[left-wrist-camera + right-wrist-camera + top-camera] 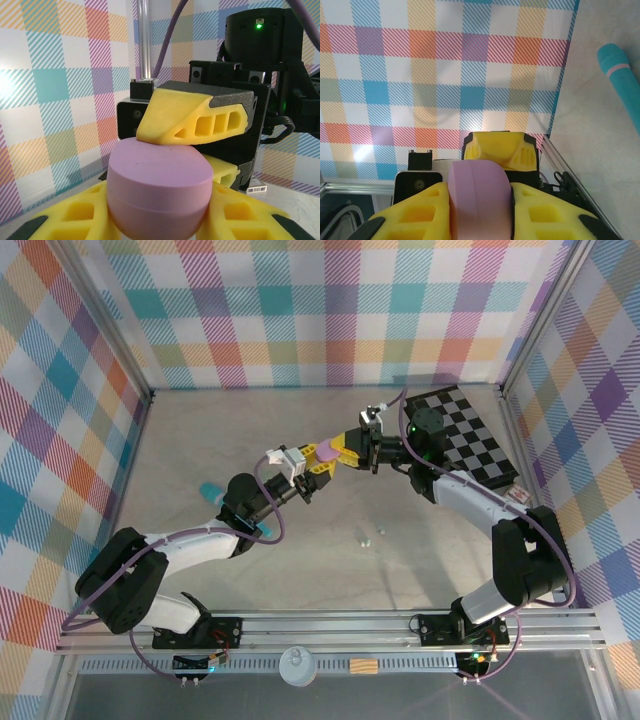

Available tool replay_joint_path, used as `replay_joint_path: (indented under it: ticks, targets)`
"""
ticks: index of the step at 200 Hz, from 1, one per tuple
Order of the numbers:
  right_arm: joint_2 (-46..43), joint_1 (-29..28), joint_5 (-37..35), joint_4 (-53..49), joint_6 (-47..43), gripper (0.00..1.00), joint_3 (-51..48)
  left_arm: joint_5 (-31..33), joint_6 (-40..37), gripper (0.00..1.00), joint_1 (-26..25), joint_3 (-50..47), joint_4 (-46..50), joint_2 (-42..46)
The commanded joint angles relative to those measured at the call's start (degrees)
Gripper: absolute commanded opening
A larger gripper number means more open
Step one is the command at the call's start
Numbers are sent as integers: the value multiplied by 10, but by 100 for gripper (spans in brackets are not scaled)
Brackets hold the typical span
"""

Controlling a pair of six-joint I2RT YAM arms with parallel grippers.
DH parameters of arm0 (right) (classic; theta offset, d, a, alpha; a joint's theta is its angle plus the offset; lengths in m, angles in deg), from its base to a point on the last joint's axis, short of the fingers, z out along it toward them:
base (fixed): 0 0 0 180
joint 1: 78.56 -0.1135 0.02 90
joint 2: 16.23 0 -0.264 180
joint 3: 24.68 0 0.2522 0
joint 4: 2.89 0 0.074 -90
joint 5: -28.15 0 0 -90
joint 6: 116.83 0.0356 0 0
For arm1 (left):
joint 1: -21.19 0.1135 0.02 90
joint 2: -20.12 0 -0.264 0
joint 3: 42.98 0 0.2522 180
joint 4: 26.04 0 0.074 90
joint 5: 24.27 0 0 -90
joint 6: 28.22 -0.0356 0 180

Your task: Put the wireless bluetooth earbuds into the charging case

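So the table (200, 430) was mostly bare, apart from that checkerboard (470, 435) on the far right. You'd brought both arms together over the middle of it. The teal cylinder (620, 75) was lying on the table on the left and wasn't part of this.

The purple case (157, 185) was up in the air between the two pincers, well off the table. Your left pincer (322, 458) was clamped on its sides, with a yellow finger snug against each flank in the left wrist view. Your right pincer (338, 450) had come in from the opposite side and looked closed on it too. Its top finger (190, 117) was sitting flat on the lid and the other one was tucked underneath (the right wrist view showed the case wedged tight between its own fingers).

The lid was shut, and you could see the seam running around it. My read is that you were handing the case over from the left pincer to the right.

The earbuds (366, 536) looked like a couple of tiny pale specks on the table nearer the arm bases, well apart from the case. They were too small to say which way they lay.

For the next move you'd want the left to open and let go while the right keeps hold of the case.
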Motion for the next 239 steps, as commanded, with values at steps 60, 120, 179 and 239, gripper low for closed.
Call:
replay_joint_path:
  ticks: [60, 120, 179, 239]
  targets:
    - [-1, 25, -76, -105, -133, 22, -12, 8, -49, 85, -1, -33, 113, 70]
    - [87, 97, -181, -203, -259, 21, -3, 26, -123, 100, -6, -31, 421, 175]
    - [217, 120, -285, -237, -282, 20, 66, 87, -101, 100, -7, -14, 476, 166]
    - [306, 121, -314, -255, -283, 22, 125, 138, -71, 100, -7, 12, 500, 141]
